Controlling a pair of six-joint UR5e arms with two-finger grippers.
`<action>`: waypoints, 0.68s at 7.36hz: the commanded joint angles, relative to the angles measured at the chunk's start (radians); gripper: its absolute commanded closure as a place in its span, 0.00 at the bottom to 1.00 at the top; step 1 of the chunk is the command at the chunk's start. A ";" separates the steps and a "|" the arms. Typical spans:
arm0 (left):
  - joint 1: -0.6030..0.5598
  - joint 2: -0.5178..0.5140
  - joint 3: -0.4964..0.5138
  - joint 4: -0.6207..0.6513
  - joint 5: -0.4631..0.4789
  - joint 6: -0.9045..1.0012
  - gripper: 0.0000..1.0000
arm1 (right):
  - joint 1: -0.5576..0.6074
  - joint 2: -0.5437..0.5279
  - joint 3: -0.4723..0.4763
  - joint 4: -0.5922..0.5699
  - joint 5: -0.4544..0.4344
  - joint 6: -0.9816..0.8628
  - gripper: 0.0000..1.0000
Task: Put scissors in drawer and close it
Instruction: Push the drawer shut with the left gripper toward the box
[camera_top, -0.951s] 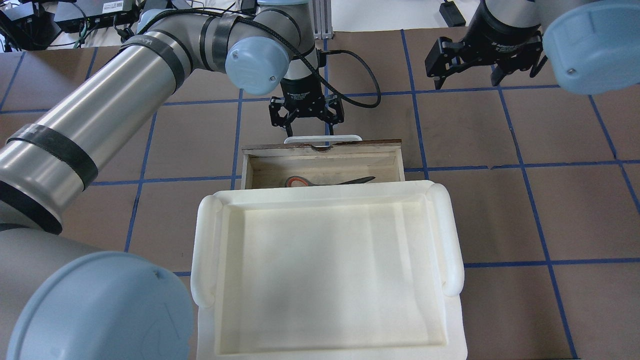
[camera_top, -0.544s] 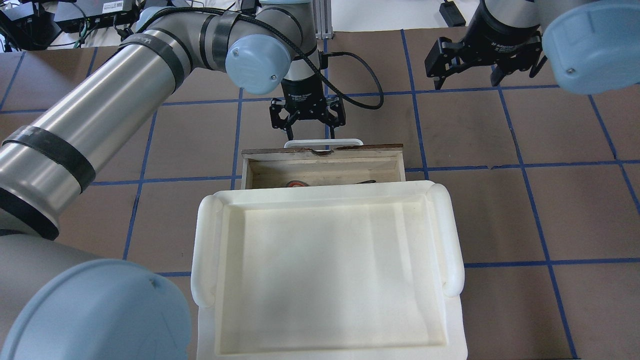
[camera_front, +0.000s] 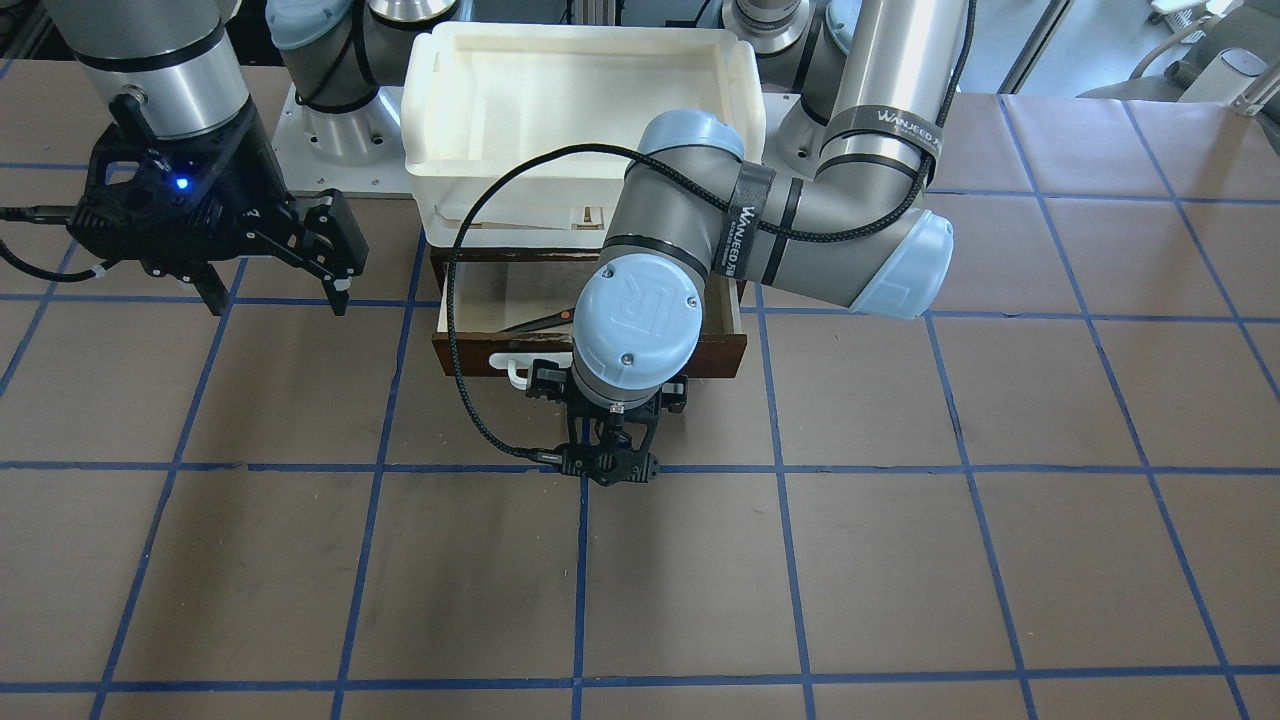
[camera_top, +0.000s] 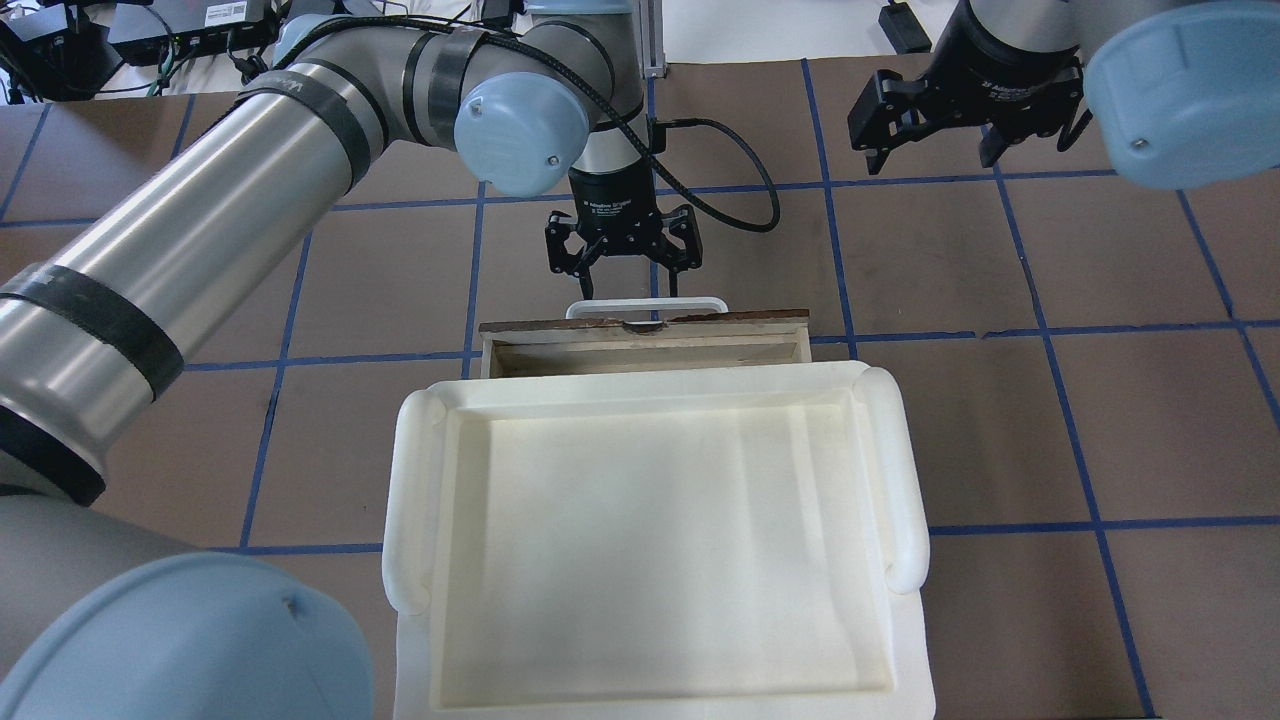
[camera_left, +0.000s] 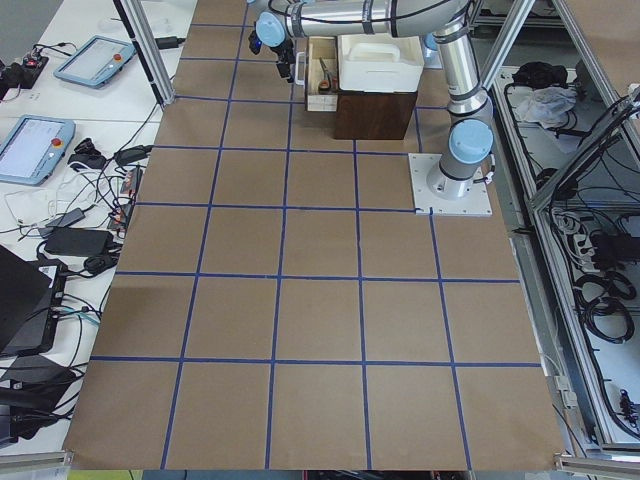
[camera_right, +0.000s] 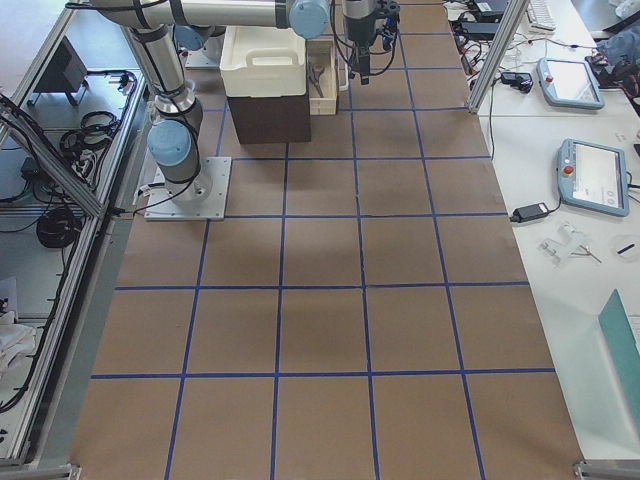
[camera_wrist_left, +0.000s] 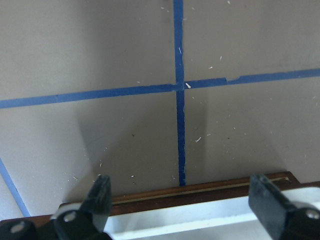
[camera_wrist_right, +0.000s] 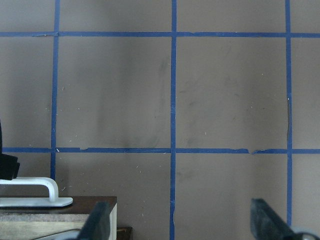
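Left claw at the drawer front, drawer partly closed, scissors inside.
Left gripper (camera_top: 628, 287) is spread wide and empty, straddling the white handle (camera_top: 647, 303) upper centre of the overhead view, probably to push the drawer (camera_top: 640, 325) squarely. Scissors (camera_front: 535, 321) lie inside, blade showing mid-frame in the front view. Right gripper (camera_top: 935, 158) is wide and empty, parked clear at upper right.

A: Table (camera_top: 1000, 420)?
B: Brown, ruled into squares with blue tape (camera_top: 1010, 527).
A: And standing on it?
B: Dark cabinet (camera_left: 375, 115) at the robot's edge, set between two white base plates, one (camera_left: 420, 200) toward each end (camera_right: 215, 200).
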 joint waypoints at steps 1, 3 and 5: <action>-0.005 0.023 -0.012 -0.039 -0.003 0.000 0.00 | 0.000 0.001 0.000 -0.012 0.002 -0.002 0.00; -0.005 0.046 -0.046 -0.052 -0.027 0.000 0.00 | 0.000 0.005 0.000 -0.014 -0.001 0.000 0.00; -0.006 0.057 -0.066 -0.053 -0.030 0.000 0.00 | 0.000 0.005 0.000 -0.017 -0.001 0.001 0.00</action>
